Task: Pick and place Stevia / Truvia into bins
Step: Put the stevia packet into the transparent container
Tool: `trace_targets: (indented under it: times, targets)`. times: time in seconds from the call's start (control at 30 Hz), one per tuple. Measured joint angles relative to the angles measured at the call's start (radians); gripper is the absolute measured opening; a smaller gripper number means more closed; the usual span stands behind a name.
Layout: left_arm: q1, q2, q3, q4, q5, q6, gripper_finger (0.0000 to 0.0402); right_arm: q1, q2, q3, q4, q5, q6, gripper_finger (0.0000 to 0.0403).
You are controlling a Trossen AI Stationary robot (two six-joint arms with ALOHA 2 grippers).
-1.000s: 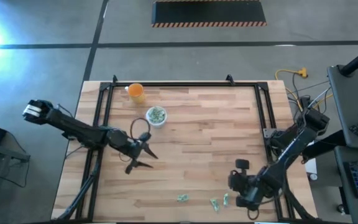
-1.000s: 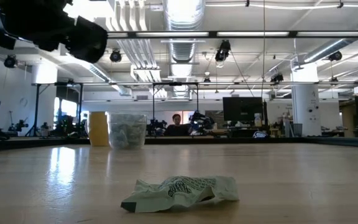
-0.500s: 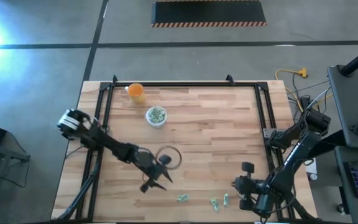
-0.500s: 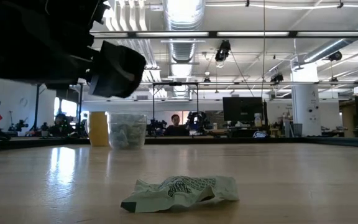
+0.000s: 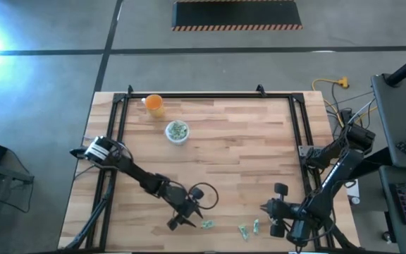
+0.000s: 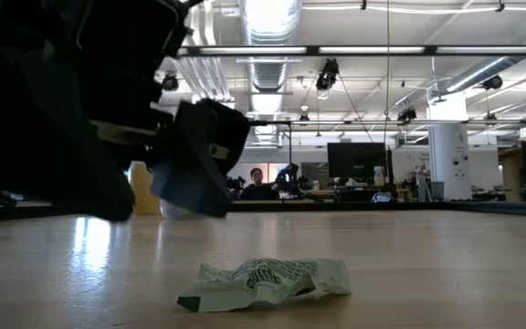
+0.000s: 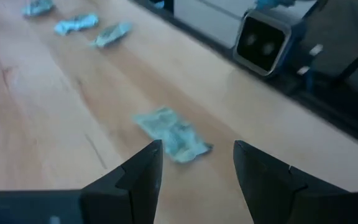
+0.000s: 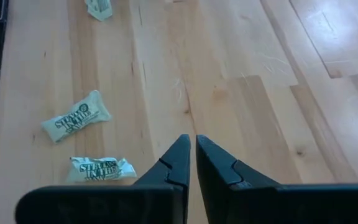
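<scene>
Stevia sachets lie scattered along the near edge of the bench, and the one we are after (image 5: 207, 225) is the crumpled green-and-white packet lying flat just ahead of our left claw (image 5: 187, 217); in the left wrist view the same sachet (image 7: 171, 134) sits between the two dark fingers (image 7: 140, 174), a little forward of their tips. Our left claw hangs low over the wood with its jaws partly open and nothing in them. To do this pick well, we judge that we should carry on forward until the packet is squarely between the fingertips, come down until they nearly brush the bench, and close across the narrow side, since thin creased paper can slide or fold away from a shallow pinch. Two more sachets (image 5: 243, 231) lie just beyond it towards the right arm, well enough apart that we need not disturb them. The clear cup (image 5: 177, 132) that serves as the bin stands far back on the bench with sachets already in it, the orange cup (image 5: 154, 104) near it; we must lift clear and release over the clear one only. Our right claw (image 5: 271, 219) waits at the near right corner, pressed shut and empty.
</scene>
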State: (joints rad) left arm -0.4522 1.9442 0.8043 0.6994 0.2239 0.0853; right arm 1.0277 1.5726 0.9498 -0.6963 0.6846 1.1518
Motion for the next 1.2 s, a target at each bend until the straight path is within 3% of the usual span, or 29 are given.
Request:
trace_targets:
  times: [0.63, 0.97, 1.07, 1.2]
  targets:
    - [0.0, 0.094, 0.081, 0.0, -0.022, -0.002, 0.018, 0.002, 0.0, -0.008, 0.024, 0.0, -0.003, 0.0018]
    - [0.014, 0.148, 0.127, 0.0, 0.034, -0.02, 0.0179, 0.002, 0.0, -0.01, 0.03, 0.0, -0.003, 0.0018]
    - [0.019, 0.147, 0.127, -0.003, 0.037, -0.02, 0.0166, 0.002, 0.0, -0.011, 0.03, 0.0, -0.003, 0.0018]
    - [0.025, 0.145, 0.129, -0.02, 0.033, -0.02, 0.0119, 0.002, 0.0, -0.012, 0.031, -0.001, -0.003, 0.0018]
